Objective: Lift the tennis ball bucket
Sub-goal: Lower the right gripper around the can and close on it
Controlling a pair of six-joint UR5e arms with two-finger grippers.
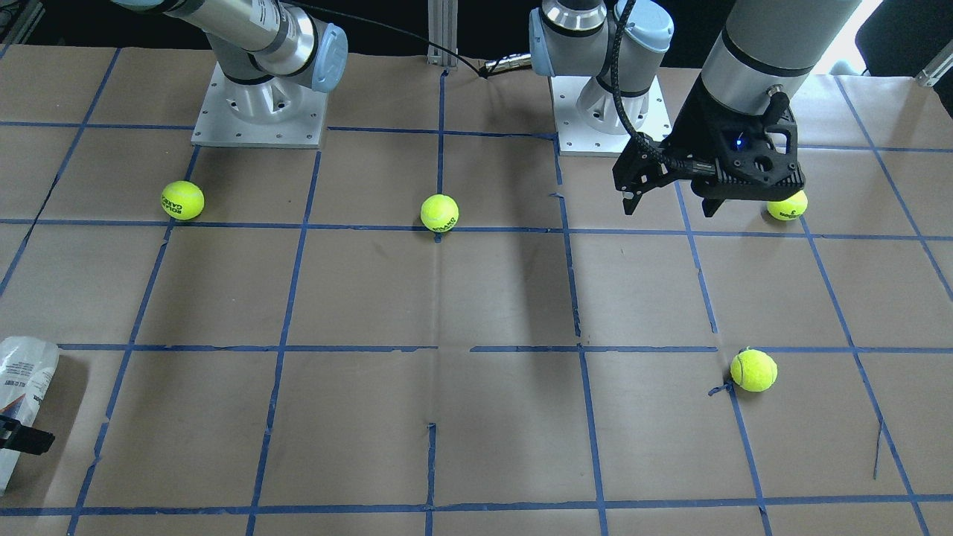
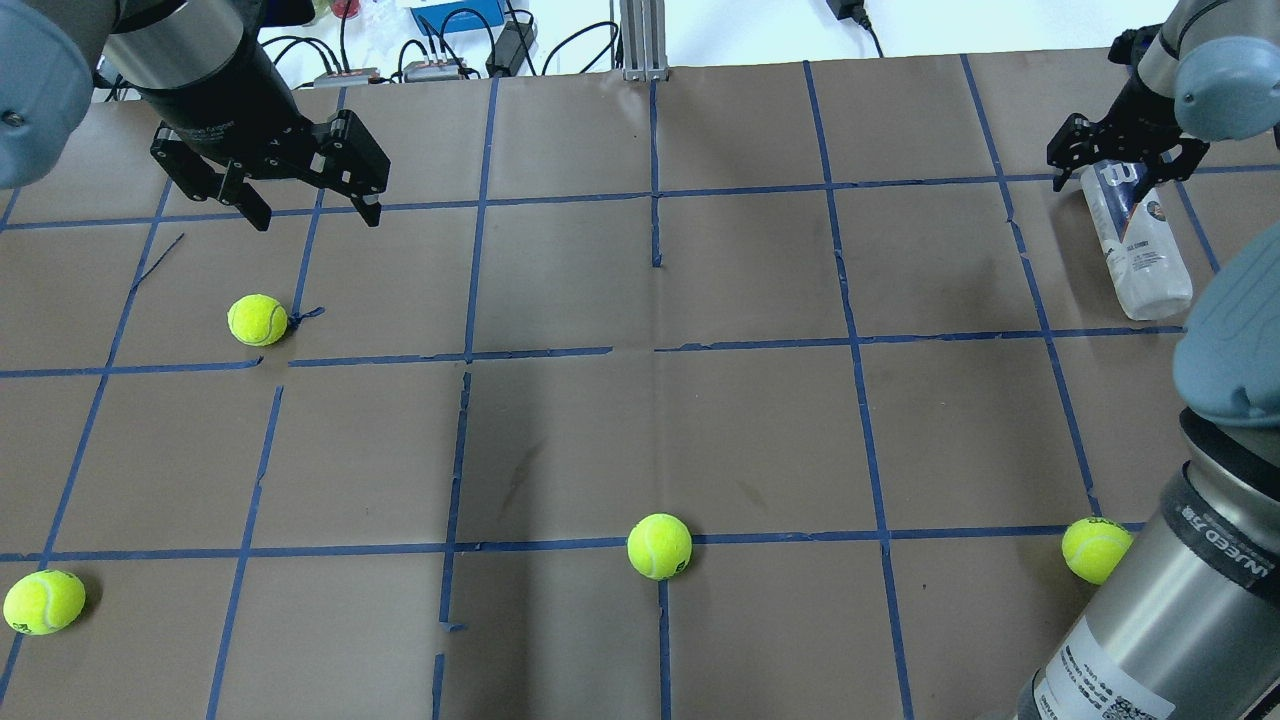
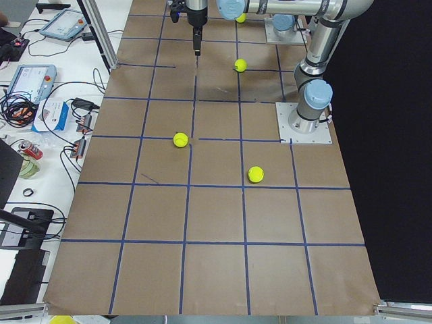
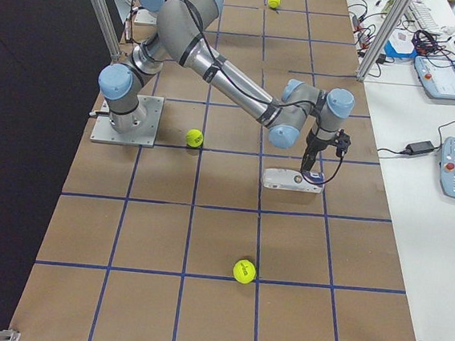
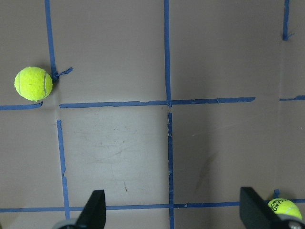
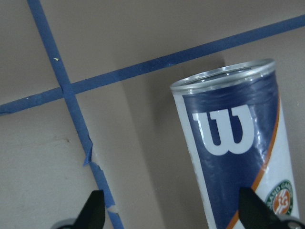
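The tennis ball bucket (image 2: 1140,250) is a clear can with a white and navy label. It lies on its side at the table's far right and also shows in the front view (image 1: 22,387) and the right-side view (image 4: 293,180). My right gripper (image 2: 1122,172) is open and hovers over the can's open end. In the right wrist view the can (image 6: 238,152) lies under the right-hand finger (image 6: 257,210), off-centre between the jaws, and nothing is gripped. My left gripper (image 2: 316,215) is open and empty, raised above the far left of the table.
Several yellow-green tennis balls lie loose on the brown paper with its blue tape grid: one below the left gripper (image 2: 258,320), one at centre front (image 2: 659,546), one at front right (image 2: 1096,549), one at front left (image 2: 44,602). Cables and boxes lie past the far edge.
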